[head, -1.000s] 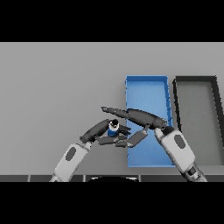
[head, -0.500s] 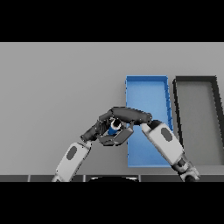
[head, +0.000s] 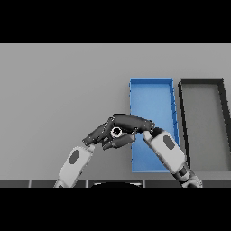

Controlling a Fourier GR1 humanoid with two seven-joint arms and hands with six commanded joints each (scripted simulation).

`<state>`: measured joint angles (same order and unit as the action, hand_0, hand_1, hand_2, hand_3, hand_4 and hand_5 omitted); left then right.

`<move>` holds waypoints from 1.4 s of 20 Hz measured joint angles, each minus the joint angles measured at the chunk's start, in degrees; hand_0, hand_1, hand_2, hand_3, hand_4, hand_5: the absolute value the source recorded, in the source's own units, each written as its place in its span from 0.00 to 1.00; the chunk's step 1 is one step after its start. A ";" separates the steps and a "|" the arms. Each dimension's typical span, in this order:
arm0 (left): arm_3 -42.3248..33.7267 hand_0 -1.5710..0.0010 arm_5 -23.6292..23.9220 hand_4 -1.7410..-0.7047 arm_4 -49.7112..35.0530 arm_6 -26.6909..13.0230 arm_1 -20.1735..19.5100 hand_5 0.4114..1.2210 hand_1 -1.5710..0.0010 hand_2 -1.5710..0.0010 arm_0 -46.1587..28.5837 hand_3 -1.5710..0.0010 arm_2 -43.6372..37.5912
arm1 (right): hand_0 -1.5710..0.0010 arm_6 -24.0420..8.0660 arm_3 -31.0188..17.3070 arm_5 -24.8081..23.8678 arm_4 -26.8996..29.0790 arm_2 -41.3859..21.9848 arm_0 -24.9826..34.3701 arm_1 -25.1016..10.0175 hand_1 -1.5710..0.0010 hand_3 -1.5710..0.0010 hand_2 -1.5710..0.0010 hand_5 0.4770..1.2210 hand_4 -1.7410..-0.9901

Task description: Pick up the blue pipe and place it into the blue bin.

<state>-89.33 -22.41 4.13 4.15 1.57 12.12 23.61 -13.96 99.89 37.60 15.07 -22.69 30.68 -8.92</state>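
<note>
Head view gives us only a small round end of the blue pipe (head: 116, 132), a pale ring with a dark centre, peeping out between the two dark hands; the rest of the pipe is covered, so we cannot tell its length or how its long axis lies beyond that this end faces up toward us. The right hand (head: 133, 122) reaches across from the lower right with its fingers stretched over the top of the pipe, while the left hand (head: 104, 134) comes in from the lower left with its fingers curled beneath and beside it, so the pipe is pinched between them. Whether the pipe rests on the table (head: 58, 90) or is lifted off it we cannot make out.

The hands meet just off the left wall of the blue bin (head: 151, 80), near that wall's middle; the right forearm crosses over the bin's near half and hides part of its floor. A dark bin (head: 201, 81) stands just beside the blue one toward the table's right edge, its near right corner cut off. Bare grey table stretches to the left and far edges.
</note>
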 measured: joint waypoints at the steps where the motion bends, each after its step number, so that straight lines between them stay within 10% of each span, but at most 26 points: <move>1: 0.33 0.00 0.25 0.01 0.33 0.69 0.27 1.00 0.00 0.01 0.64 0.09 -0.28 | 0.03 -2.02 0.44 -0.59 2.02 0.00 -0.54 1.08 0.03 0.05 0.03 0.90 0.33; 5: -0.62 0.00 0.85 0.01 0.26 0.21 0.75 1.00 0.00 0.00 -0.41 0.20 0.02 | 0.01 -5.73 1.50 -1.19 5.05 1.19 -2.25 2.88 0.01 0.02 0.01 0.96 0.33; 10: -1.04 0.62 -1.26 0.47 4.09 -0.98 -0.58 1.00 0.64 0.65 0.15 0.73 0.26 | 0.00 -6.74 2.16 -1.71 2.72 1.71 -2.96 4.64 0.00 0.01 0.00 0.99 0.32; 13: -0.30 0.80 -4.30 0.63 3.98 -0.01 -1.33 0.71 0.82 0.82 -0.09 0.86 -0.75 | 0.00 -6.93 2.32 -0.80 2.02 3.21 -3.63 5.39 0.00 0.00 0.00 0.99 0.32; 22: 0.88 0.97 -2.81 0.75 3.42 -9.10 -0.05 0.18 0.98 0.98 -0.25 0.98 -1.42 | 0.00 -3.57 1.58 1.27 -1.31 4.84 -4.34 8.62 0.00 0.00 0.00 1.00 0.32; 28: 1.57 0.99 -1.72 0.74 3.88 -9.49 -0.30 0.10 0.99 0.99 -0.17 1.00 -1.29 | 0.00 -13.66 2.18 -0.47 8.01 9.90 1.63 10.60 0.00 0.00 0.00 1.00 0.33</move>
<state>-87.76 -24.13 8.02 -5.33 1.28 11.95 22.32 -27.61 102.07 37.13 23.09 -12.79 32.31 1.68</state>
